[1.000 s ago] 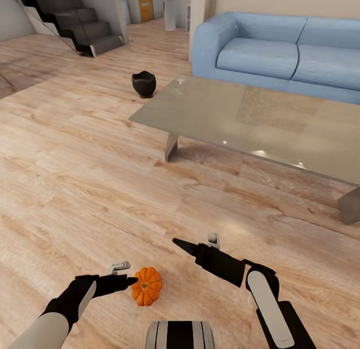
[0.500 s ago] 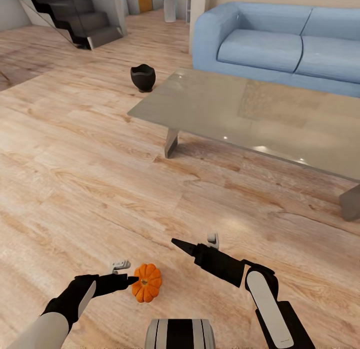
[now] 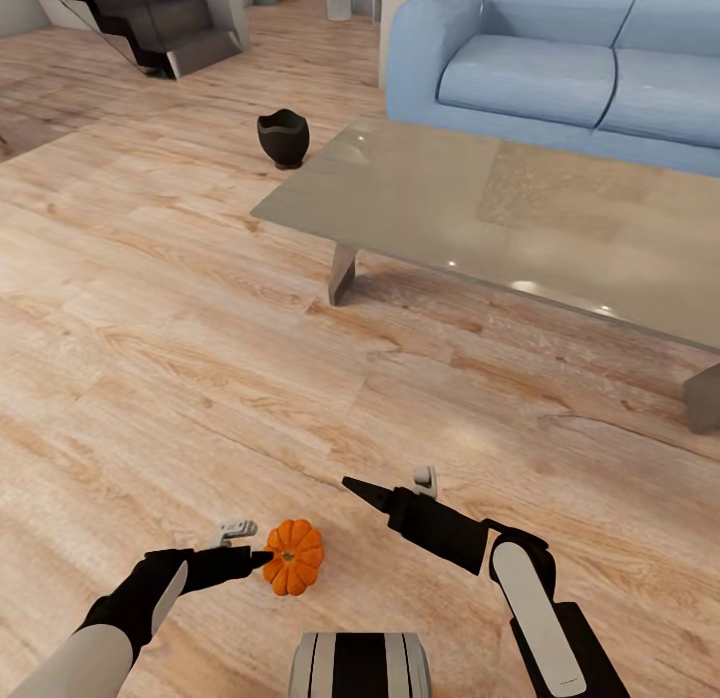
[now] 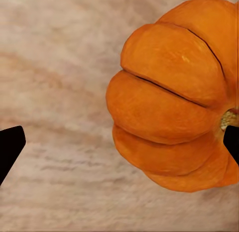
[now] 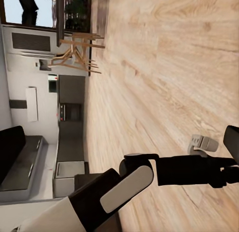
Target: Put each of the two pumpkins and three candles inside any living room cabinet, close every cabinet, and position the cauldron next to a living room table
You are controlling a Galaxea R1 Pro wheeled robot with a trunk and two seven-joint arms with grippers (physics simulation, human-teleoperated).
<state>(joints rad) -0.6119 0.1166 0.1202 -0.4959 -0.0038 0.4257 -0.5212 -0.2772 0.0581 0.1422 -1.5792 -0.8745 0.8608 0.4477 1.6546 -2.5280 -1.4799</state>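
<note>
Pumpkin (image 3: 293, 556) on bare floor (image 3: 200, 358) — left tool (image 3: 262, 557) gaping beside it, right tool (image 3: 352, 485) wide open.

The left arm (image 5: 149, 177) stretches over the wooden floor (image 5: 164, 67).

Bare wooden floor (image 3: 200, 378) lies open around the pumpkin (image 3: 292, 556), with the glass desk (image 3: 480, 218) and cauldron (image 3: 283, 138) well beyond.

We see left arm low, forearm reaching forward, left gripper (image 3: 262, 558) jaws spread wide, right arm angled forward-left, right gripper (image 3: 352, 485) tapering to a point, jaws open
</note>
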